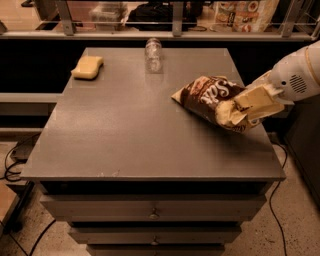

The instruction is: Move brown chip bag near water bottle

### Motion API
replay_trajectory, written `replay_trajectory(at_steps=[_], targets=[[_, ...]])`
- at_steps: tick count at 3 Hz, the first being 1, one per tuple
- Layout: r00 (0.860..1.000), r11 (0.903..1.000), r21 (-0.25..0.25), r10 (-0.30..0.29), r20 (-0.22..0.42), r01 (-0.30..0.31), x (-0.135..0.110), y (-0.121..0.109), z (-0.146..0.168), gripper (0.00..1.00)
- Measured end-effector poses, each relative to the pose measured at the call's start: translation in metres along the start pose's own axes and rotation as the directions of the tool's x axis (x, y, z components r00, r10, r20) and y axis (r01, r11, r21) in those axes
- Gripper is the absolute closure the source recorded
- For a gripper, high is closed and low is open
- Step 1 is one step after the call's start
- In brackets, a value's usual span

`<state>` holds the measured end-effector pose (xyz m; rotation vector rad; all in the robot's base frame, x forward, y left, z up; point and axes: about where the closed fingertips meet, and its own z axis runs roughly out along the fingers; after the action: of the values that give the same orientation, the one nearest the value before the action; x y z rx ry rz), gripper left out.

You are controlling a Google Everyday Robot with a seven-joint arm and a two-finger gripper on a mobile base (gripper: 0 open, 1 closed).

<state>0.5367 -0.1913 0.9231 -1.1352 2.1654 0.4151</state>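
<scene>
The brown chip bag is held at the right side of the grey table, lifted and tilted, its near cream end raised off the surface. My gripper comes in from the right edge and is shut on the bag's cream end. The water bottle stands upright at the far middle of the table, well apart from the bag, up and to the left of it.
A yellow sponge lies at the far left corner. A railing and shelf with packaged goods run behind the table. Drawers sit under the tabletop. Cables lie on the floor at left and right.
</scene>
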Motion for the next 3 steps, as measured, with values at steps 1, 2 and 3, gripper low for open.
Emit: replay_trajectory(at_steps=[1,2,3], targets=[[0.997,0.9994,0.034,-0.009,0.071,0.007,-0.0279,-0.0239,-0.0175,1.0],[0.996,0.9987,0.05,-0.001,0.088,-0.003,-0.0337,-0.0286,-0.0223,1.0],[0.993,0.9956,0.064,0.062,0.097,-0.068,-0.0261,-0.0318,-0.0161,1.0]])
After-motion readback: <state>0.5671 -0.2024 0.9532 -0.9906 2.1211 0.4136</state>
